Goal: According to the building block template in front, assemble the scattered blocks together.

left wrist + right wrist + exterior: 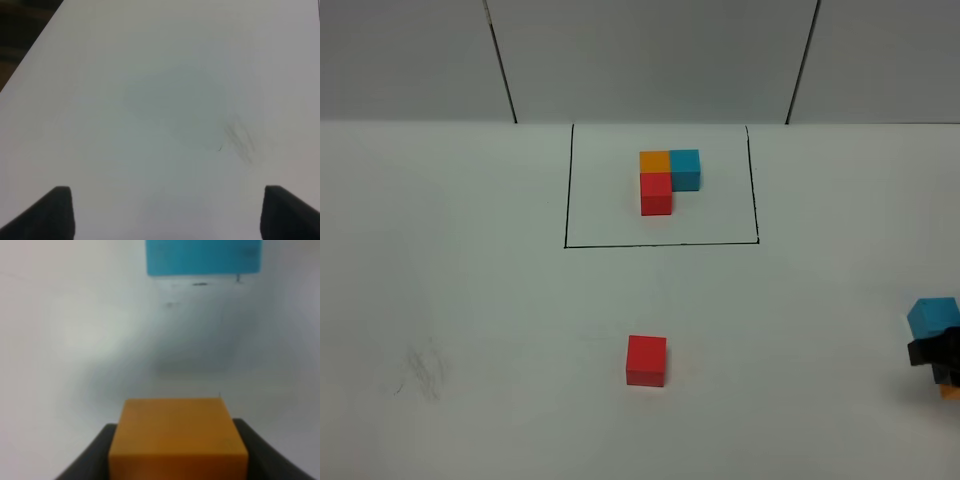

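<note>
Cubes of plain matte colour make up the template. It sits inside a thin black rectangle drawn on the white table, closer to the frame's far line than to its near one. It is an L with two equal arms, so neither axis is the longer. Orange and blue lie side by side in a row parallel to the far line, blue on the right in the high view. Red joins the orange one on the near side, so that arm points toward the camera. The faces meet squarely, with edges in line with the drawn frame.

The red cube rests alone outside the frame, on the near side of the template and almost straight in line with its red member, edges roughly parallel to it. Well to the right of the template and nearer than it, at the picture's edge, stands the light blue cube. Just on its near side is the right gripper — its jaws are closed against two opposite sides of the orange cube, which fills the gap between the black fingers. In the wrist view the blue cube lies ahead of the held orange one, apart from it, with faces parallel.

The left gripper shows only in its own wrist view — jaws spread wide over bare table. A faint grey scuff mark lies ahead of it, to the left of the template and nearer than it.
</note>
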